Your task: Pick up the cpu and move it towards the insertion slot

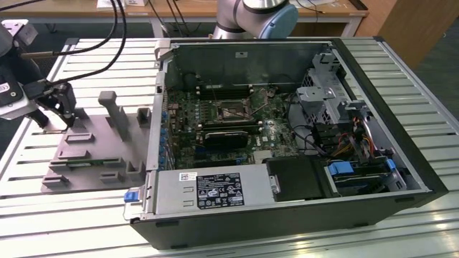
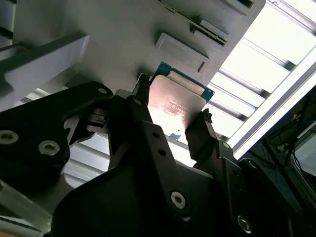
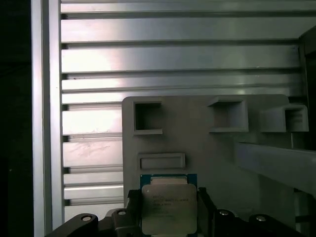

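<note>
The pick-up step is in hand, by my reading; the tool stands low over the grey fixture plate at the exterior view's left, and in both wrist views its two fingers are drawn in against opposite edges of the cpu, so it has the chip in its grip. The cpu lies flat between them, silvery top towards the cameras, green edge at its far end, just beside a low rectangular frame on the plate; whether it is lifted clear of the plate I cannot tell.

The socket sits on the board inside the open computer case, well apart from the chip, with the case wall between; I judge the carry hardly begun, and it calls for height enough to clear that wall and a level, firm hold.

By count: one cpu; one tool, two fingers; one fixture plate, bearing three box-shaped pockets in a row; one case; one socket; one slatted tabletop.
</note>
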Controlling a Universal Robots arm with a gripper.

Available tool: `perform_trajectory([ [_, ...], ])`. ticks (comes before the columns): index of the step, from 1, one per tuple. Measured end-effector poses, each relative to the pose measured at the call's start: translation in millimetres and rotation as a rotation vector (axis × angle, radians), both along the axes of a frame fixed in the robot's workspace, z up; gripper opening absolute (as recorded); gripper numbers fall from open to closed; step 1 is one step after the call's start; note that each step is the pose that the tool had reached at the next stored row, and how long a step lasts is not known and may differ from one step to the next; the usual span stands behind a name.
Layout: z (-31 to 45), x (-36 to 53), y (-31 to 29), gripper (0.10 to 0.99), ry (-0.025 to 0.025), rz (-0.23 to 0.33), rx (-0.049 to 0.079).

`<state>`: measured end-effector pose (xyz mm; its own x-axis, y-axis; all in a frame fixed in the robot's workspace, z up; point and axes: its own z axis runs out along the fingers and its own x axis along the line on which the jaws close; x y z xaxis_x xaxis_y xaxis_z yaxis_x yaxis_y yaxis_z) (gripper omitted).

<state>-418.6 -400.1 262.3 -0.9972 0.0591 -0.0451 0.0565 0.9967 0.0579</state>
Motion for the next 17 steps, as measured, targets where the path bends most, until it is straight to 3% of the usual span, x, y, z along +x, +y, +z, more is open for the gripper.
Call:
perform_trajectory([
  [17, 57.4, 0.0, 0.0, 0.541, -0.0171, 0.000, 0.000],
])
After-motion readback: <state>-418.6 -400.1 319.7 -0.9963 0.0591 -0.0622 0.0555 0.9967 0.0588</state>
